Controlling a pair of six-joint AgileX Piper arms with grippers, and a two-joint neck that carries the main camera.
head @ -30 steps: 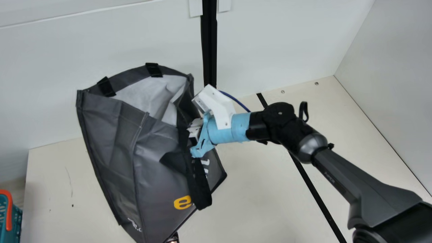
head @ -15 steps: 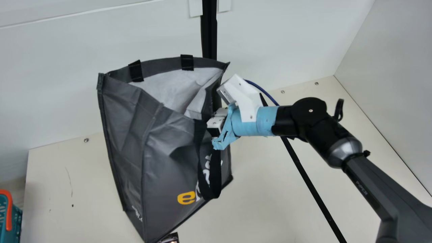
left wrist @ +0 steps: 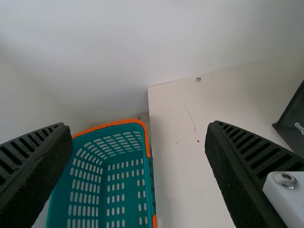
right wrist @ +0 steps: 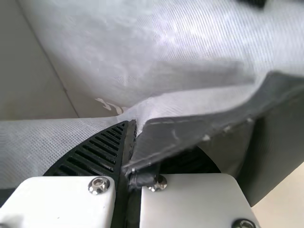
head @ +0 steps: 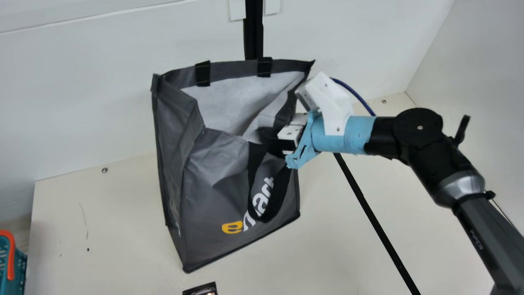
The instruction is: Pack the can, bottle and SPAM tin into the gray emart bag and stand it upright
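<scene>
Main view: gray emart bag (head: 217, 176) stands approx. upright on cream table (head: 102, 221), mouth open, R gripper (head: 275, 139) pinched shut on its side rim (right wrist: 175, 137). L gripper (left wrist: 137, 127) spread wide, nothing betw. fingers, nr. teal basket (left wrist: 109, 190). Risks: a hard sideways pull could tip bag or cave its soft wall, esp. if base isn't flat (can't tell); black handle (head: 254, 168), hanging close by R gripper, could snag on release & drag bag over; thin rim could slip if tugged. Surface: black stripe (head: 368, 209) crosses table; small dark item (head: 200, 289), ID unclear, lies nr. bag's base. Room: white wall (head: 82, 82) behind, w/ vertical black strip (head: 254, 32).
</scene>
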